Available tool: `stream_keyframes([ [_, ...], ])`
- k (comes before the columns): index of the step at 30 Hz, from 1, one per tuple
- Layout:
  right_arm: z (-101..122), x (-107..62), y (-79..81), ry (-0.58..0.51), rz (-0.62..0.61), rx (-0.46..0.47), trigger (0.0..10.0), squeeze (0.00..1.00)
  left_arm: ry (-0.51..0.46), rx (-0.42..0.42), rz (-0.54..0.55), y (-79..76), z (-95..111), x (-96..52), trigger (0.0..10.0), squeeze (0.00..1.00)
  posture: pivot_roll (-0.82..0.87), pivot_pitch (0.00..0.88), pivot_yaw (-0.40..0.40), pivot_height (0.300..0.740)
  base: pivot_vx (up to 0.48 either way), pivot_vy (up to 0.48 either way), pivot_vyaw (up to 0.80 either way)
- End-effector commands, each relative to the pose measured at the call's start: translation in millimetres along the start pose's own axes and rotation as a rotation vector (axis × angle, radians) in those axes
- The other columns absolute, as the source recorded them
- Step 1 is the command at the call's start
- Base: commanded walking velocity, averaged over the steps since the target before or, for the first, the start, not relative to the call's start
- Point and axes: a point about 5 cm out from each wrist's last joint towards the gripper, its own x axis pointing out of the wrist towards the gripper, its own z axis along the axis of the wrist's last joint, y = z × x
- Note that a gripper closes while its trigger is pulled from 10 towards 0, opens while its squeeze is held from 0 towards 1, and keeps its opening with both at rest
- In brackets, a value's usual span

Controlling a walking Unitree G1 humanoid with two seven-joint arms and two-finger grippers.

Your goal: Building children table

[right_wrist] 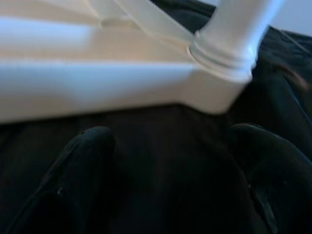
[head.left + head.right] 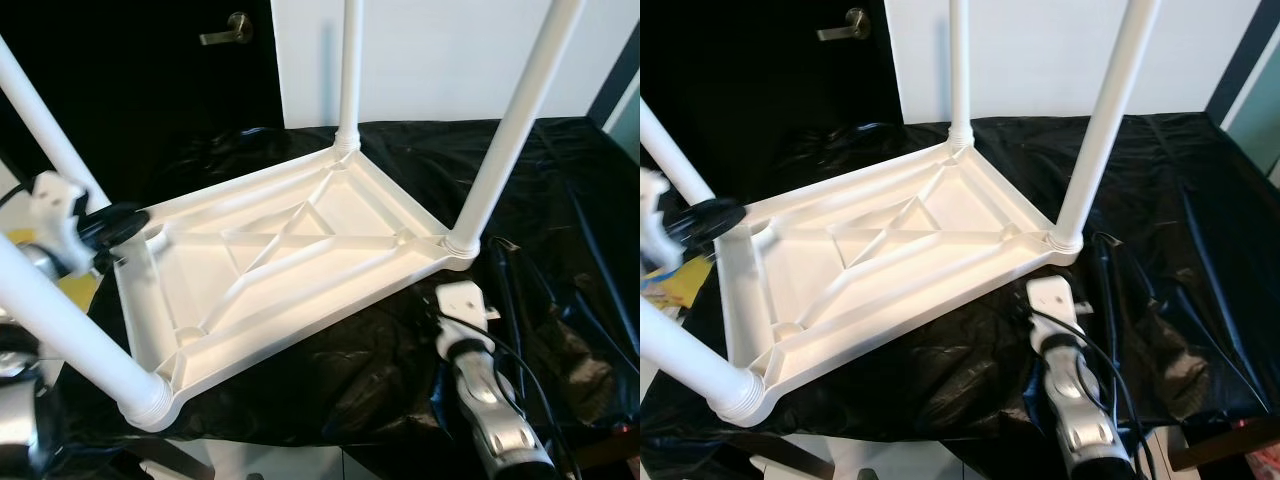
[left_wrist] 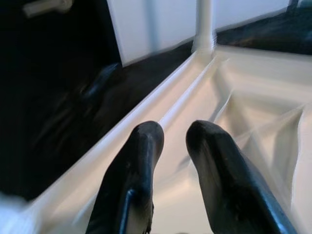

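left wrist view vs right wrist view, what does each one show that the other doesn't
Left wrist view alone: the left claw, its black fingers a narrow gap apart, over the long rim and ribbed underside of the upturned white plastic table top, with a dark door's metal lever handle behind.

Right wrist view alone: the right claw, fingers spread wide, over the crinkled black plastic sheet, short of the table's corner.

Both: the white table top and one white tubular leg set in a corner socket.
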Motion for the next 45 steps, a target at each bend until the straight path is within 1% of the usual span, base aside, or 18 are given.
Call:
stream_keyframes([
  [1, -0.8, -1.9, -4.7, 0.012, -0.007, 0.000, 10.0, 0.00, -0.082, -0.031, 0.150, -1.5, 6.9, 17.6, 10.0, 0.00, -0.11, 0.034, 0.049, 0.740, 0.000, 0.000, 0.00],
  [4, -3.1, -3.2, -6.5, 0.024, -0.014, 0.002, 10.0, 0.00, -0.113, -0.038, 0.122, -7.4, 10.4, 26.2, 10.0, 0.00, -0.11, 0.034, 0.051, 0.740, 0.000, 0.000, 0.00],
  [5, -5.9, -2.3, -7.9, 0.040, -0.019, 0.014, 10.0, 0.00, -0.184, -0.049, 0.059, -20.7, 16.7, 40.2, 10.0, 0.00, -0.12, 0.038, 0.057, 0.740, 0.000, 0.000, 0.00],
  [6, -6.1, -1.5, -8.0, 0.044, -0.020, 0.020, 10.0, 0.00, -0.207, -0.059, 0.037, -24.8, 18.4, 44.0, 10.0, 0.00, -0.12, 0.038, 0.057, 0.740, 0.000, 0.000, 0.00],
  [9, -6.0, 1.9, -7.2, 0.053, -0.021, 0.028, 10.0, 0.00, -0.253, -0.025, -0.007, -35.1, 23.0, 50.4, 10.0, 0.00, -0.12, 0.041, 0.058, 0.740, 0.000, 0.000, 0.00],
  [18, 5.0, 23.0, 6.8, 0.038, 0.047, 0.042, 10.0, 0.00, -0.394, -0.059, -0.095, -64.7, 30.9, 56.5, 10.0, 0.00, -0.10, 0.053, 0.050, 0.740, 0.000, 0.000, 0.00],
  [20, 12.0, 36.7, 9.5, 0.020, 0.085, 0.060, 10.0, 0.00, -0.437, -0.078, -0.138, -87.4, 31.2, 53.5, 10.0, 0.00, -0.07, 0.055, 0.038, 0.740, 0.000, 0.000, 0.00],
  [21, 12.0, 36.7, 9.5, 0.020, 0.085, 0.060, 10.0, 0.00, -0.437, -0.078, -0.138, -87.4, 31.2, 53.5, 10.0, 0.00, -0.07, 0.055, 0.038, 0.740, 0.000, 0.000, 0.00],
  [24, 20.2, 49.4, 13.5, -0.005, 0.139, 0.083, 10.0, 0.00, -0.480, -0.111, -0.179, -113.6, 34.4, 48.7, 10.0, 0.00, -0.06, 0.054, 0.032, 0.740, 0.000, 0.000, 0.00],
  [27, 24.0, 53.9, 15.5, -0.017, 0.163, 0.104, 10.0, 0.00, -0.491, -0.120, -0.189, -123.2, 35.9, 47.4, 10.0, 0.00, -0.05, 0.051, 0.022, 0.740, 0.000, 0.000, 0.00],
  [28, 28.4, 59.1, 18.9, -0.025, 0.199, 0.127, 10.0, 0.00, -0.510, -0.158, -0.201, -135.9, 38.3, 47.5, 10.0, 0.00, -0.04, 0.046, 0.015, 0.740, 0.000, 0.000, 0.00],
  [30, 28.4, 59.1, 18.9, -0.025, 0.199, 0.127, 10.0, 0.00, -0.510, -0.158, -0.201, -135.9, 38.3, 47.5, 10.0, 0.00, -0.04, 0.046, 0.015, 0.740, 0.000, 0.000, 0.00],
  [31, 35.8, 70.9, 24.9, -0.032, 0.263, 0.141, 10.0, 0.00, -0.559, -0.234, -0.243, -169.5, 46.7, 51.1, 10.0, 0.00, -0.02, 0.039, -0.003, 0.740, 0.000, 0.000, 0.00],
  [32, 35.8, 70.9, 24.9, -0.032, 0.263, 0.141, 10.0, 0.00, -0.559, -0.234, -0.243, -169.5, 46.7, 51.1, 10.0, 0.00, -0.02, 0.039, -0.003, 0.740, 0.000, 0.000, 0.00],
  [35, 42.6, 82.5, 31.7, -0.031, 0.335, 0.145, 10.0, 0.00, -0.598, -0.316, -0.279, -206.2, 56.2, 57.4, 10.0, 0.00, -0.01, 0.034, -0.012, 0.740, 0.000, 0.000, 0.00],
  [38, 45.2, 86.8, 33.4, -0.032, 0.347, 0.146, 10.0, 0.00, -0.607, -0.354, -0.288, -218.3, 60.4, 59.9, 10.0, 0.00, -0.01, 0.031, -0.022, 0.740, 0.000, 0.000, 0.00],
  [40, 48.5, 91.8, 36.2, -0.026, 0.351, 0.154, 10.0, 0.00, -0.612, -0.391, -0.307, -235.1, 64.8, 66.7, 10.0, 0.00, 0.00, 0.029, -0.026, 0.740, 0.000, 0.000, 0.00],
  [45, 51.2, 95.8, 40.4, -0.018, 0.357, 0.159, 10.0, 0.00, -0.594, -0.383, -0.336, -254.4, 68.3, 74.9, 10.0, 0.00, 0.00, 0.028, -0.028, 0.740, 0.000, 0.000, 0.00],
])
